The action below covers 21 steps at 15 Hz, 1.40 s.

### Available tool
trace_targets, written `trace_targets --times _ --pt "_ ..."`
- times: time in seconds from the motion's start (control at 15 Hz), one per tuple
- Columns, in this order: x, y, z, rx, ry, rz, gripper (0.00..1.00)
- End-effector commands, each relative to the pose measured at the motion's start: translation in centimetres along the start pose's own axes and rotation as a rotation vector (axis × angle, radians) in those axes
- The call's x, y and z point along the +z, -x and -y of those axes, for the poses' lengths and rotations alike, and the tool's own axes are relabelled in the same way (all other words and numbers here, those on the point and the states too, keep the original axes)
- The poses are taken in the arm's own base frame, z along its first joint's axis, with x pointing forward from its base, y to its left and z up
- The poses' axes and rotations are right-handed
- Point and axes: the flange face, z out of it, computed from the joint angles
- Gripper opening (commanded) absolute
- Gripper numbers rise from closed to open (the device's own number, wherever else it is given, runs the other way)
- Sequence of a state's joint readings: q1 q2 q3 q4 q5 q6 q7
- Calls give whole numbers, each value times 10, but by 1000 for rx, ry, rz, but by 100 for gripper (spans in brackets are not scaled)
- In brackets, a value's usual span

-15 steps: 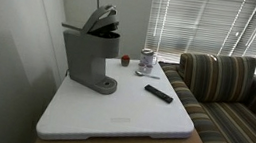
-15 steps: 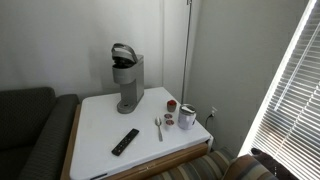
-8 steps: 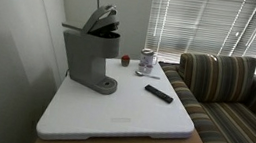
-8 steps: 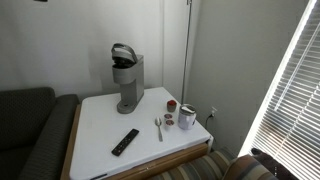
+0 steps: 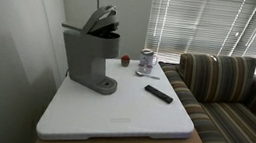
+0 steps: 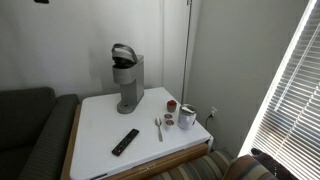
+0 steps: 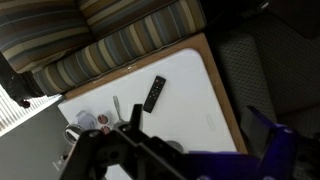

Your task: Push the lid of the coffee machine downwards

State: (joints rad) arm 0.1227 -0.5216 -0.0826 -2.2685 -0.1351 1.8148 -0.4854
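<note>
The grey coffee machine stands at the back of the white table, close to the wall. Its lid is tilted up and open, with the dark underside showing. No arm reaches the machine in either exterior view. In the wrist view my gripper looks down from high above the table. Its dark finger on one side and blurred blue finger on the other are wide apart, with nothing between them. The machine is mostly hidden behind the gripper there.
A black remote lies near the table's front. A spoon, a small jar and a small brown cup sit beside the machine. A striped couch stands beside the table.
</note>
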Motion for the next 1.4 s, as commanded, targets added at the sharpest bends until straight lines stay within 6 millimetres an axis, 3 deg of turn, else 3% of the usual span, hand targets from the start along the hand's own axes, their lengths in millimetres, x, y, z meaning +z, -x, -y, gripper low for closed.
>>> trace_targets --times 0.0,0.53,0.8,0.87,1.33 --pt "-3 -27 -9 -99 22 -39 100" --pt "-36 -108 -29 -211 85 -178 100" --pt "-32 -147 -30 -221 40 -244 100" --pt "-35 -128 -22 -198 59 -218 100" --pt "-30 -138 -12 -202 38 -169 100"
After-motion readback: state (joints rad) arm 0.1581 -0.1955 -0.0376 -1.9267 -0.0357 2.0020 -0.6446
